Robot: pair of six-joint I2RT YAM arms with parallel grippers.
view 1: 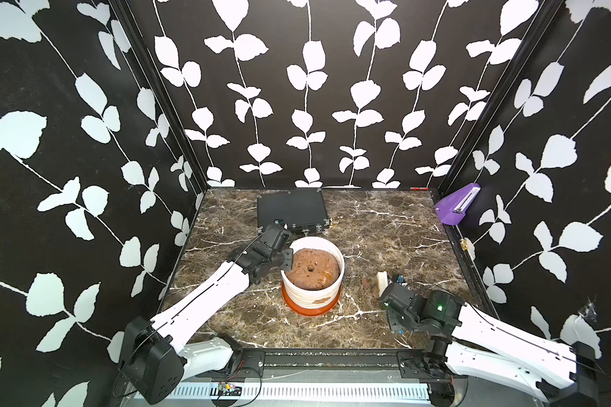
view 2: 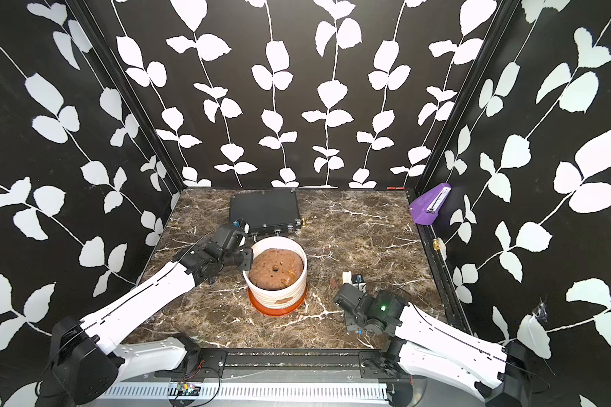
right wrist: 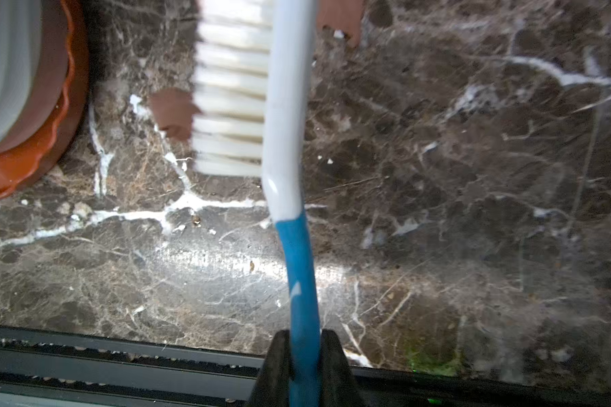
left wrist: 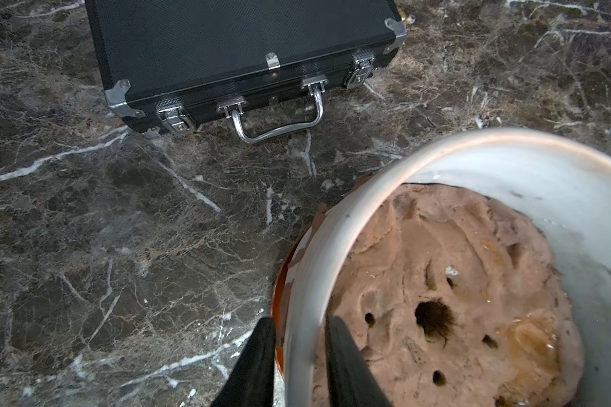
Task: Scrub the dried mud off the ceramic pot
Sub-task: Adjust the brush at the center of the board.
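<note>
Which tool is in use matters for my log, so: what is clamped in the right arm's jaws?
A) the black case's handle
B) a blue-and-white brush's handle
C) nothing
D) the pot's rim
B: in the right wrist view the right gripper has its jaws closed on the blue end of the brush handle, with the white bristles out ahead over the marble.

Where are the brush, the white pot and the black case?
brush (right wrist: pixel 286 105): right wrist view, on the white back of its head.
white pot (view 1: pixel 298 292): in a top view, on its ribbed front wall.
black case (left wrist: pixel 244 42): left wrist view, on the lid.
</note>
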